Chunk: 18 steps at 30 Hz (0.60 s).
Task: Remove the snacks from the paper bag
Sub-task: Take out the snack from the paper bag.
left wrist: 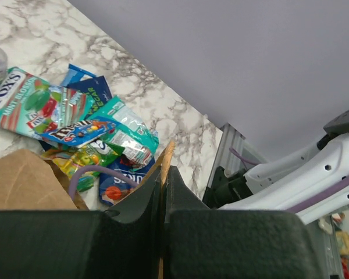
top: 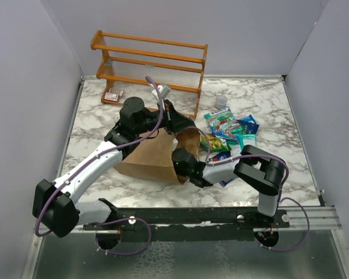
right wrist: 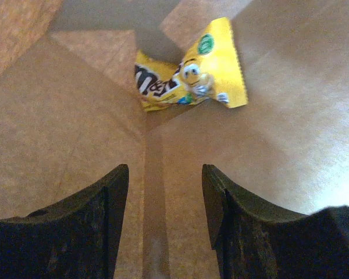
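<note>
The bag lies on its side on the table, its mouth turned toward the right. The left gripper is closed tight on the upper rim of that mouth: in the left wrist view a thin edge of brown paper runs up between the two pressed fingers, so the rim is pinched and held lifted.

The right gripper reaches in through the mouth (from overhead only its wrist shows, the fingers being hidden by the paper). Its own camera shows the jaws parted about halfway, with nothing between them, over the brown inner wall. Ahead of the fingertips, and apart from them, a yellow packet lies tilted in the far fold of the bag, touching the paper and untouched by the gripper.

The other snacks sit in a loose overlapping heap on the table just outside the mouth, teal, green and blue packets with a dark blue pouch at the near edge.

A cup stands just behind the heap. A rack stands at the back of the table, with a red-and-white packet beside its left foot.
</note>
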Motion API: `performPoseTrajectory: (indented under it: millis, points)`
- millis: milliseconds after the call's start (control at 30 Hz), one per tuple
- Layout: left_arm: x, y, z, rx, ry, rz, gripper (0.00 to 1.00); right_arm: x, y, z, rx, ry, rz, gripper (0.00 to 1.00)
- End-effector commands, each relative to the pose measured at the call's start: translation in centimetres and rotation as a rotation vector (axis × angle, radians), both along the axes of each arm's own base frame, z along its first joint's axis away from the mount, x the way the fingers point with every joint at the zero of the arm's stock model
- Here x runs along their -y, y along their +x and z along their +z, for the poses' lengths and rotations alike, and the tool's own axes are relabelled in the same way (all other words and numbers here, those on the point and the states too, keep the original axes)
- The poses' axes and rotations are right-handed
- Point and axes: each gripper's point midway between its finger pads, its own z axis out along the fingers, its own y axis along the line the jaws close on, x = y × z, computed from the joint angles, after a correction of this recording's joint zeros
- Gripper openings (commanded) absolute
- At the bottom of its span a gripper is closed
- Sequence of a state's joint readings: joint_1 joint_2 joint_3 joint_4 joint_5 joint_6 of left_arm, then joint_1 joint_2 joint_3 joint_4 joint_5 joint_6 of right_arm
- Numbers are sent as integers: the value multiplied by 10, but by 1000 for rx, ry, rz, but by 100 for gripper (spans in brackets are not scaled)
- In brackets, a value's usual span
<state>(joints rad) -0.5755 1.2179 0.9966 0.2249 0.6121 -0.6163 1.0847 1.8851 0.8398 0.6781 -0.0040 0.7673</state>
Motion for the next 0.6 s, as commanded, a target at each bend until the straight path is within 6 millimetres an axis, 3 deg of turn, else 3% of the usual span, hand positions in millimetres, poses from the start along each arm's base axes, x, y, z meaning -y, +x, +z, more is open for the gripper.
performPoseTrajectory:
  millis: [0, 133, 300, 433, 567]
  points:
    - [20, -9, 16, 81, 10, -89, 0, -7, -23, 28, 17, 98, 7, 53]
    - [18, -27, 5, 137, 101, -148, 0, -11, -34, 24, 20, 82, 30, 54]
    - [-26, -66, -24, 180, 224, -123, 0, -6, -31, 7, 35, 4, 15, 57]
    - [-54, -98, -36, 174, 243, -105, 0, -20, -40, 2, 20, 6, 73, 58]
    - [-69, -104, -50, 135, 223, -28, 0, -32, -43, 1, 3, 6, 103, 60]
